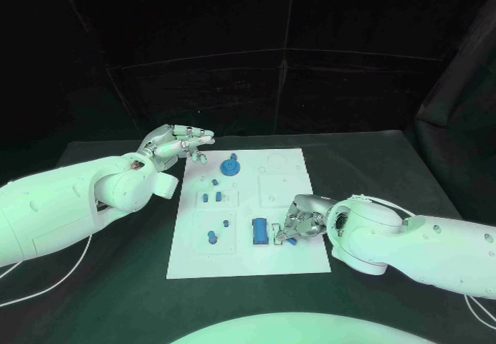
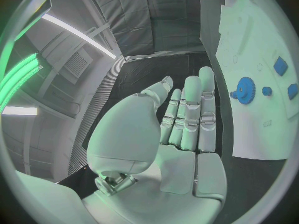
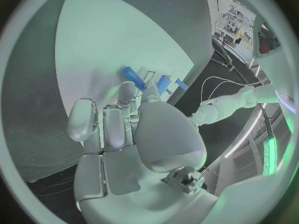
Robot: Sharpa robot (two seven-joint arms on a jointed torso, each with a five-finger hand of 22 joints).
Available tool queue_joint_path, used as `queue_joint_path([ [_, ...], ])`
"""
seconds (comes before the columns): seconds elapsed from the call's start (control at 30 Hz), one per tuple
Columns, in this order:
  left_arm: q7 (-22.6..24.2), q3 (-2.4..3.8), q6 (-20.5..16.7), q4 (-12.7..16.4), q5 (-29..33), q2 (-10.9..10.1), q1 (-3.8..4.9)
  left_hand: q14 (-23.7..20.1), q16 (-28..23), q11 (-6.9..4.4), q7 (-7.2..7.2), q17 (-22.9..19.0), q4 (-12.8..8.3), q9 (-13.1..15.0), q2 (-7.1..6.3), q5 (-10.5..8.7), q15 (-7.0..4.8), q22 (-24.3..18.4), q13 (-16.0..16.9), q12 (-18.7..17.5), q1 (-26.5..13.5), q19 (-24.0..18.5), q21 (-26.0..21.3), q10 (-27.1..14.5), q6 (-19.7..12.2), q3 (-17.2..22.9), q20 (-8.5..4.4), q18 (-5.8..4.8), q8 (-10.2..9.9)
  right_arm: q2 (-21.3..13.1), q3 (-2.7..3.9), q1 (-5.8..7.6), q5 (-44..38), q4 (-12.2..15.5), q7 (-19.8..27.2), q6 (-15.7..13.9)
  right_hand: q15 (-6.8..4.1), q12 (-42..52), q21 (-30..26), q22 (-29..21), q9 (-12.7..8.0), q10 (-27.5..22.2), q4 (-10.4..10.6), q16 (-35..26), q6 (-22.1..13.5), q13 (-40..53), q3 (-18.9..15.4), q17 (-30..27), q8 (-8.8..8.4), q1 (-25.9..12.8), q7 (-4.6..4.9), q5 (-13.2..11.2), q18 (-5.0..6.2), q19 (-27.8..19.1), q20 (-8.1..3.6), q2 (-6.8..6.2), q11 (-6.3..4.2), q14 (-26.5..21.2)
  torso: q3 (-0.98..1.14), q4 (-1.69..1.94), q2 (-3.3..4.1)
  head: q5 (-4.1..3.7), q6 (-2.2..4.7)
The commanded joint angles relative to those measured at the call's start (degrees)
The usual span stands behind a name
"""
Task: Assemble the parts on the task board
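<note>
The task board (image 1: 248, 215) lies flat in the middle of the black table (image 1: 393, 165), a white plate carrying several small blue parts. A blue gear-shaped part (image 1: 231, 168) stands near its far edge, and a blue rectangular block (image 1: 259, 231) sits toward the near side, with smaller blue pieces (image 1: 212, 195) scattered on the board's left half. The right hand (image 1: 297, 223) hovers well above the board's near right area, just beside the block; its fingers (image 3: 127, 92) reach down toward a blue part (image 3: 132, 76), but whether they grip it I cannot tell. The left hand (image 1: 178, 143) hovers above the table just off the board's far left corner, near the gear. In the left wrist view its fingers (image 2: 190, 112) lie straight and side by side, holding nothing.
</note>
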Motion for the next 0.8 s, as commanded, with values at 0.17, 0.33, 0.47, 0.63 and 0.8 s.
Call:
queue_joint_path([
  [0.17,0.0,0.05,0.6,0.1,0.2,0.0,0.08,-0.5,-0.2,-0.14,0.03,-0.1,-0.2,0.0,-0.08,0.12,0.05,-0.1,-0.1,0.2,0.4,0.1,-0.2,-0.5,-0.2,0.0,-0.10,0.32,0.2,0.1,-0.03,0.03,-0.4,-0.2,0.4,2.0,-0.05,-0.5,-0.4,0.0,0.2,-0.4,-1.2,-0.3,0.3,-0.1,0.5,0.0,-0.49,2.1,0.08,1.3,0.26,-0.2,-0.07,0.57,-0.15,2.4,0.00,0.03,0.03,0.00,-0.04],
  [0.33,-0.1,0.05,0.6,0.1,0.2,-0.1,0.08,-0.5,-0.2,-0.13,0.03,-0.1,-0.2,0.0,-0.08,0.13,0.05,-0.1,-0.1,0.2,0.4,0.1,-0.2,-0.5,-0.3,0.0,-0.10,0.32,0.2,0.1,-0.03,0.03,-0.4,-0.2,0.5,1.0,-0.28,0.0,-0.1,0.5,0.3,0.0,-2.3,0.1,0.7,0.4,2.7,0.6,-0.65,4.5,-0.25,1.0,0.16,0.1,-0.25,3.42,-0.46,2.6,-0.01,0.01,0.01,0.02,-0.11],
  [0.47,-0.1,0.05,0.6,0.1,0.2,-0.1,0.08,-0.5,-0.2,-0.13,0.03,-0.1,-0.3,0.0,-0.08,0.13,0.05,-0.1,-0.1,0.2,0.4,0.1,-0.2,-0.5,-0.3,0.0,-0.10,0.32,0.2,0.0,-0.03,0.03,0.6,0.0,1.1,-0.5,-0.46,1.0,0.5,1.5,0.3,0.8,-2.5,0.8,1.1,1.2,4.1,1.6,-0.72,5.3,-0.56,1.2,-0.04,0.8,-0.41,5.21,-0.70,2.8,0.02,-0.01,0.00,0.07,-0.14],
  [0.63,-0.2,0.05,0.6,0.1,0.2,-0.1,0.08,-0.5,-0.2,-0.13,0.03,-0.1,-0.3,0.0,-0.08,0.13,0.05,-0.1,-0.1,0.2,0.4,0.1,-0.2,-0.5,-0.3,0.0,-0.10,0.32,0.2,-0.3,-0.03,0.03,2.8,0.3,2.3,-2.3,-0.63,1.9,1.1,2.4,0.4,1.4,-2.9,1.5,1.3,2.0,5.3,2.5,-0.89,6.0,-0.75,2.1,-0.22,1.3,-0.60,6.18,-0.89,3.0,0.02,-0.02,-0.02,0.07,-0.17],
  [0.8,-0.3,0.05,0.7,0.1,0.2,-0.1,0.08,-0.5,-0.2,-0.13,0.03,-0.1,-0.3,0.0,-0.08,0.13,0.05,-0.1,-0.1,0.2,0.4,0.1,-0.2,-0.5,-0.3,0.0,-0.10,0.32,0.2,-0.7,-0.02,0.03,4.9,0.6,3.0,-3.2,-0.68,2.3,1.4,2.8,0.4,1.7,-2.9,1.9,1.4,2.4,5.8,2.9,-1.04,5.9,-0.78,3.2,-0.32,1.6,-0.68,6.19,-0.92,3.1,0.03,-0.02,-0.01,0.06,-0.18],
])
